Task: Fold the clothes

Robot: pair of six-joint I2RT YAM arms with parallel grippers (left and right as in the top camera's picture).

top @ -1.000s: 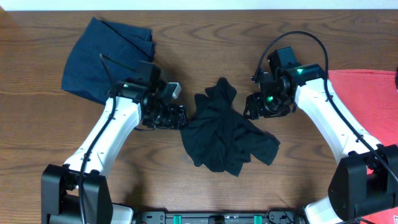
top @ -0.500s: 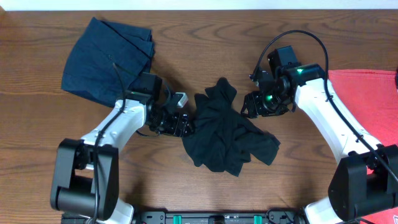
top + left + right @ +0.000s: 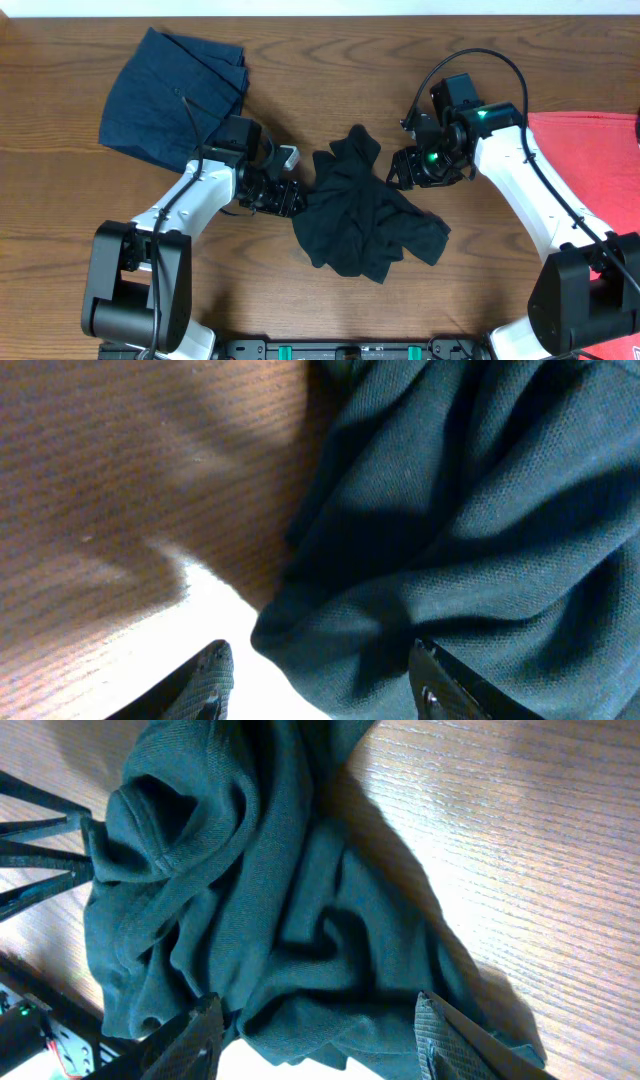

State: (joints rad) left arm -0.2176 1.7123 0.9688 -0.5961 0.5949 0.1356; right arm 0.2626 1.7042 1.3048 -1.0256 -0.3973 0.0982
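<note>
1. Differs from a second ago only on the left: left arm [image 3: 185, 205] now with its elbow drawn down and in, and the left gripper [image 3: 290, 198] brought up against the cloth. Shows the right arm [image 3: 520, 190] and every garment lying much as before.
2. Black T-shirt [image 3: 360, 225]: lies crumpled in a heap at mid-table, between the two grippers. Reaches toward the far edge with one narrow lobe and spreads wider toward the near right.
3. Left gripper: sits low at the heap's left edge, jaws partly apart. Shows, in the wrist view, left fingertips [image 3: 212, 675] on either side of a rolled fold of the shirt, one over bare table [image 3: 330, 60], the other over cloth. Clamps nothing that can be seen.
4. Right gripper [image 3: 403, 172]: hovers just beside the upper right of the heap, jaws well apart. Shows, in its wrist view, right fingertips [image 3: 195, 1035] framing wrinkled cloth below them, with bare wood to one side. Holds nothing.
5. Navy garment [image 3: 165, 95]: lies spread at the far left of the table, near corner overlapped by the left arm, apart from the black heap.
6. Coral-red T-shirt [image 3: 585, 160]: lies flat at the right edge, cut off by the frame and crossed by the right arm.
</note>
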